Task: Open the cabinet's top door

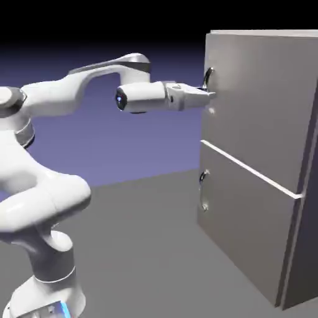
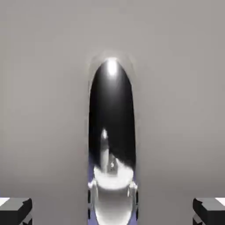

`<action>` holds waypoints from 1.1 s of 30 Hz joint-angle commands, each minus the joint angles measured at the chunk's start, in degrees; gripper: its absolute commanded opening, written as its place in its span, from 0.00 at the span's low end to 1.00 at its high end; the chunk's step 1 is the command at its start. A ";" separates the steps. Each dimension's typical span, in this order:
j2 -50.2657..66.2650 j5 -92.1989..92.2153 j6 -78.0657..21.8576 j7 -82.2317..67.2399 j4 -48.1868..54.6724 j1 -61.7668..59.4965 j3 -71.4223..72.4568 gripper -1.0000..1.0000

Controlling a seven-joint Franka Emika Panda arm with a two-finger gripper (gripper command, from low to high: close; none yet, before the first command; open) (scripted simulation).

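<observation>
One white robot arm (image 1: pixel 62 93) reaches out level, and its single gripper (image 1: pixel 208 94) sits right at the front of a cabinet. The gripper has two small grey fingertips (image 2: pixel 16 210), blocky and matte. In the hand view they sit far apart at the bottom corners, so the hand is spread wide and grasps nothing.

Straight ahead of the hand, centred between the fingertips, is one handle (image 2: pixel 111 140). It is a narrow curved bar of dark polished metal, rounded at the top with a bright glint, paler and mirror-like toward its lower end. It belongs to the top door (image 1: pixel 261 105), a tall, flat, smooth grey panel that fills everything around the hand's view. The door lies flush with the front, closed.

Below the hand, a thin pale seam (image 1: pixel 248 169) divides this panel from a second, shorter grey door (image 1: pixel 242 217), which carries its own small dark handle (image 1: pixel 202 178). Two doors and two handles in all make up the cabinet (image 1: pixel 309 205), one plain grey metallic box.
</observation>
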 commanded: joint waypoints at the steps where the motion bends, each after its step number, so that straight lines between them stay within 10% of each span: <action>1: -0.34 -0.11 -1.59 -0.58 -2.10 2.02 -1.40 0.00; 18: -10.60 -20.55 -26.50 -3.61 -33.44 33.43 -33.04 0.00; 33: -19.93 -51.54 -45.64 -0.89 -42.80 38.02 -64.19 0.00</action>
